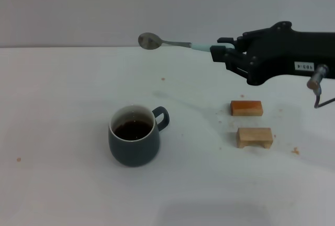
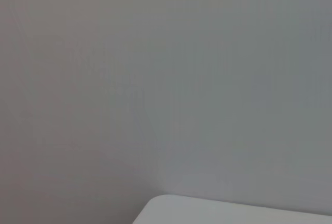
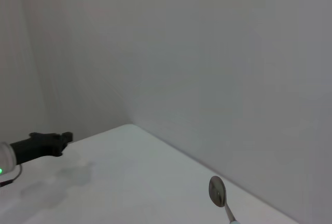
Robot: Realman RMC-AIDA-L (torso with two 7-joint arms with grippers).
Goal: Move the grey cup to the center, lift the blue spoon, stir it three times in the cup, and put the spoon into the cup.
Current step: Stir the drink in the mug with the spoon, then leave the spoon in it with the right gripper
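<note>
Right gripper (image 1: 217, 49) raised above the far right part of the table (image 1: 63, 95), reaching in from the right side of the head view. Fingers (image 1: 226, 41) clenched on the pale blue handle end of the spoon (image 1: 157, 42). Spoon held about level in the air, pointing toward the robot's left, metal bowl at the far tip and well clear of the table. Bowl also visible in the right wrist view (image 3: 217, 191), grey and shiny, with the thin neck below it running out of the picture.

Cup (image 1: 134, 135) standing upright on the table, near the middle, in front of and to the left of the held spoon, well apart from it. Dark grey outside, white inside, filled with dark brown liquid. Loop handle turned toward the right and a little away from the robot.

Two small wooden blocks on the table to the right of the cup, below the gripper: orange-brown block (image 1: 246, 108) farther, pale block (image 1: 254, 137) nearer, close to each other but not touching.

Left gripper (image 3: 49, 143) seen only in the right wrist view, low over the far table edge; its fingers are shut.
</note>
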